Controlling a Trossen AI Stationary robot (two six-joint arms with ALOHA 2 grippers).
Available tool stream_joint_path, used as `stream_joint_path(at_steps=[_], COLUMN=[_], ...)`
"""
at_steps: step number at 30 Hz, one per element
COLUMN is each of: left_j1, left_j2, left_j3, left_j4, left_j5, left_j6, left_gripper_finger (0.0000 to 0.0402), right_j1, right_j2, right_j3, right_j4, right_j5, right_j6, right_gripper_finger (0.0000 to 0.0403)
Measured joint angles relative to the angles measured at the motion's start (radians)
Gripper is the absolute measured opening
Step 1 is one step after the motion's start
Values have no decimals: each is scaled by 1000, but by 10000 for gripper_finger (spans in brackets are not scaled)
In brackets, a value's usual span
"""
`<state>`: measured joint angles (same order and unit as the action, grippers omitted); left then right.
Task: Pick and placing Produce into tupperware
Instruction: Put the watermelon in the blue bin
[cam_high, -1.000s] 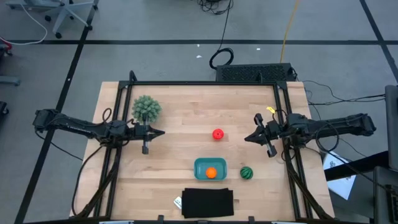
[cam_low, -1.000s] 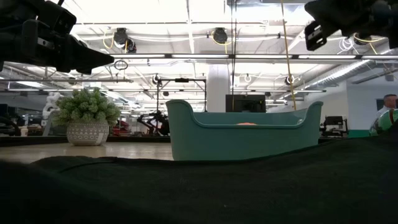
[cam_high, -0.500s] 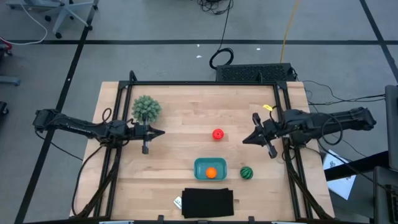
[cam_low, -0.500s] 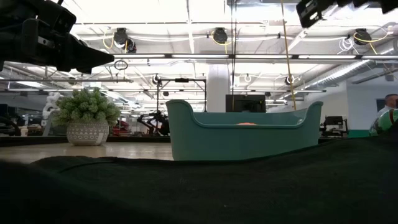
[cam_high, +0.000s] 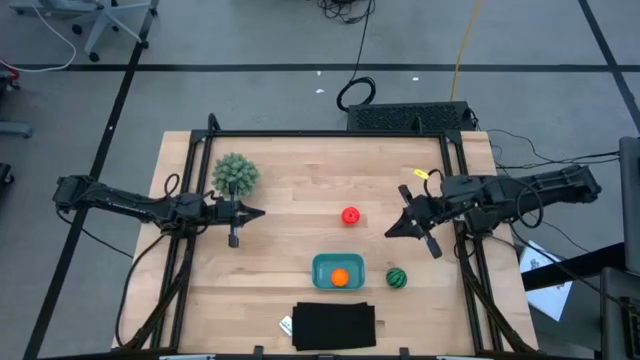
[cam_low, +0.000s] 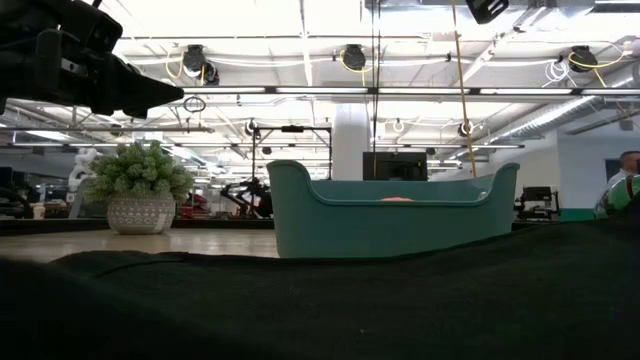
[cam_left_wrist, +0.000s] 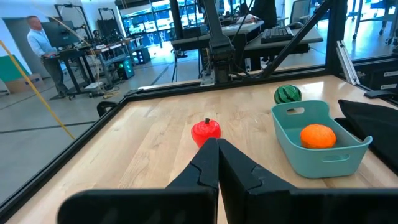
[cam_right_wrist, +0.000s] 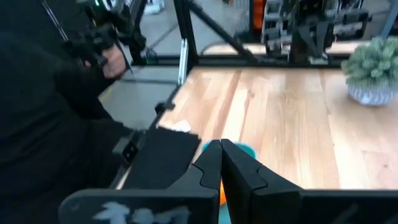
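The left arm reaches in flat from the left edge of the wooden table (cam_high: 290, 190); its long dark links lie almost level, and the left gripper (cam_high: 258, 212) points toward the middle of the table; its 2 fingers are pressed together with nothing between them, and they hang above the wood, not touching it. Just beside that gripper, toward the far side, stands a bushy green plant (cam_high: 235, 173) in a small pale pot with a bumpy pattern.

Near the middle of the table sits the red piece (cam_high: 349, 215); it is small, round and shiny, alone on bare wood. Closer to the front edge sits the teal tub (cam_high: 338, 271); it is smooth plastic with rounded corners, its long side runs left to right, and its open top faces up. The orange piece (cam_high: 340, 278) lies inside the tub; it is round with a dimpled skin. In front of the tub lies a flat black rectangle (cam_high: 334, 325) that looks soft like cloth. Just to the right of the tub, on the wood, sits the striped green piece (cam_high: 397, 277); it is round like a tiny watermelon.

The right arm comes in from the right edge, bent a little; the right gripper (cam_high: 390, 231) tilts toward the middle and the front, above the wood between the red piece and the striped green piece; its 2 fingers are together and hold nothing.
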<state>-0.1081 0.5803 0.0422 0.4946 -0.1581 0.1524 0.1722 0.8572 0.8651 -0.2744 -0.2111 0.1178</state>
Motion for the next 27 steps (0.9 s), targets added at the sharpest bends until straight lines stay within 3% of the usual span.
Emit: stream_joint_path(at_steps=[14,20,27], left_j1=[0,0,0], left_j2=[0,0,0], left_j3=[0,0,0], left_j4=[0,0,-2], left_j5=[0,0,-1], left_j6=[0,0,1], left_gripper_finger=[1,1,1], right_j1=[5,71,144], right_j2=[151,247,325], right_j3=[181,279,342], right_j4=[-274,-480,-553], right_j5=[-1,-3,-3], right_j6=[14,-11,-28], right_gripper_finger=[0,0,0])
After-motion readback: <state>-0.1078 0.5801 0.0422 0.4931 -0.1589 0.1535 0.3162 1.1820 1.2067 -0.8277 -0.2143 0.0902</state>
